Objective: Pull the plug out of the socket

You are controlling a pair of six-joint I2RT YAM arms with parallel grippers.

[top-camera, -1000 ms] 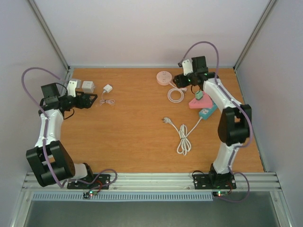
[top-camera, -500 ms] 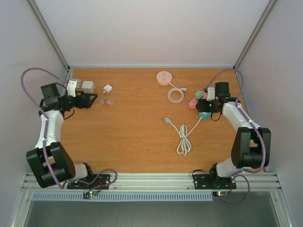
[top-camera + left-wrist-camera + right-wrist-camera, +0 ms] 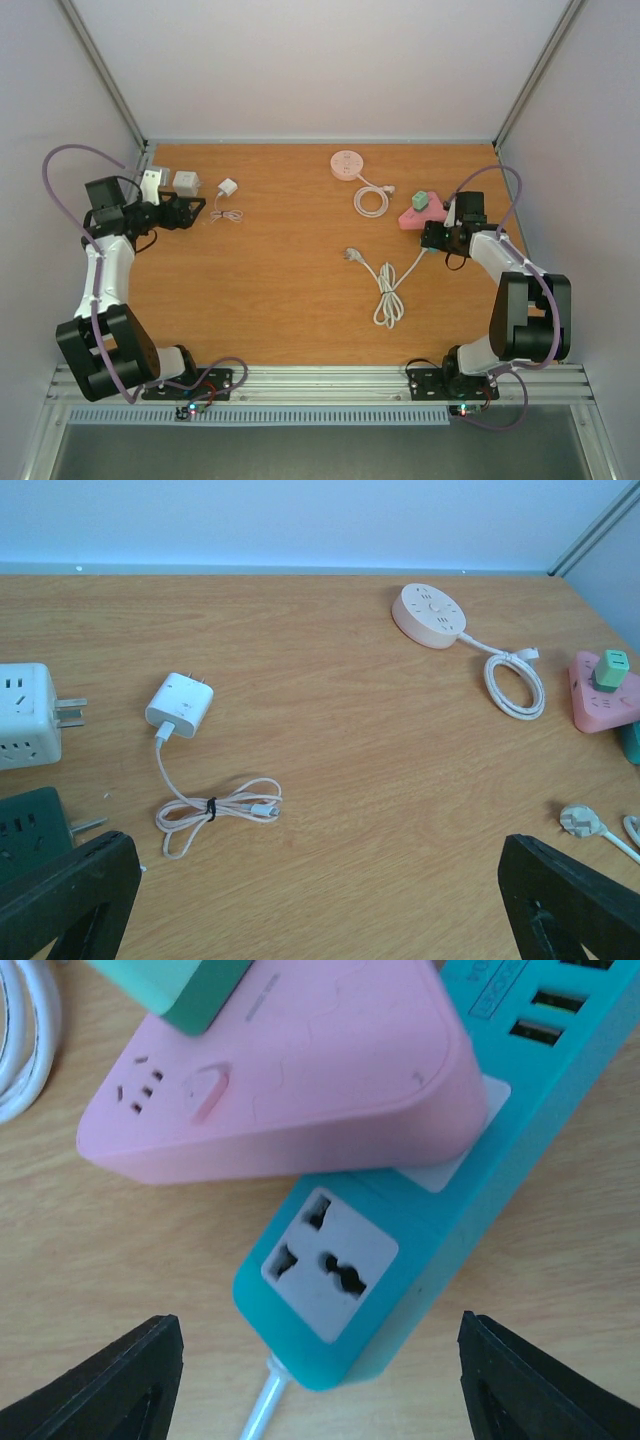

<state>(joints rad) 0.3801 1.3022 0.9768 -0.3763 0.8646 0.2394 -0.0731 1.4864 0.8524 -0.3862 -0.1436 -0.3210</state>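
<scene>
A green plug (image 3: 421, 200) sits in a pink wedge-shaped socket (image 3: 410, 217) at the right of the table. In the right wrist view the green plug (image 3: 190, 990) is at the top edge, on the pink socket (image 3: 300, 1070), which lies partly on a teal power strip (image 3: 400, 1250). My right gripper (image 3: 437, 237) (image 3: 320, 1380) is open and empty, low over the near end of the teal strip, just short of the pink socket. My left gripper (image 3: 193, 208) (image 3: 320, 910) is open and empty at the far left. Its view shows the socket (image 3: 603, 690) and plug (image 3: 611, 667) far right.
A round pink socket (image 3: 346, 163) with a coiled white cable (image 3: 372, 200) lies at the back. The teal strip's white cable (image 3: 388, 290) is bundled mid-table. A white charger (image 3: 227, 189) with its cable, a white cube socket (image 3: 186, 182) and another adapter (image 3: 152, 180) lie back left.
My right arm has swung from the back near the round socket, to the right and towards me, and dropped low over the teal strip beside the pink socket. The left arm has not moved.
</scene>
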